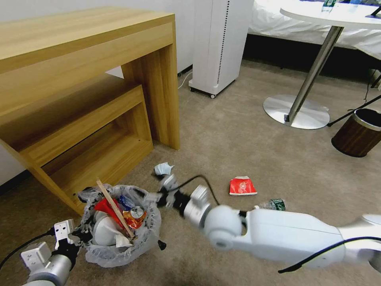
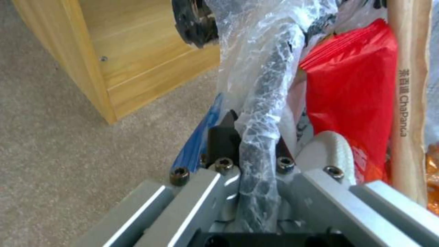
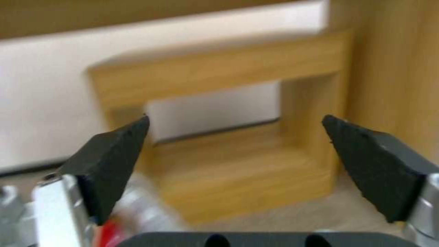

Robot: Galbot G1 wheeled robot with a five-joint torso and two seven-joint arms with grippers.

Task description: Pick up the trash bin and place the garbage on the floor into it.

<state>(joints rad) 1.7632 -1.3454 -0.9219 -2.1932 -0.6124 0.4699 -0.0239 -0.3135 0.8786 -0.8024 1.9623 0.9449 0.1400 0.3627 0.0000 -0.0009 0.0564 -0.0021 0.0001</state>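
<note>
Near left, the left tool (image 2: 256, 144) is clamped on the bagged rim of the trash bin (image 1: 119, 222), beside which the right tool (image 3: 235, 151) hangs apart, while three pieces lie farther on the floor (image 1: 238, 135): one bottle (image 1: 274, 204), one red wrapper (image 1: 242, 186), one mask (image 1: 163, 168).

We see the trash bin (image 1: 119, 224) at seven o'clock, gripped at its rim by our left gripper (image 1: 75, 238), our right gripper (image 1: 160, 194) just beside its rim at its two o'clock, and a red wrapper (image 1: 242, 186) on the carpet (image 1: 246, 147).
</note>
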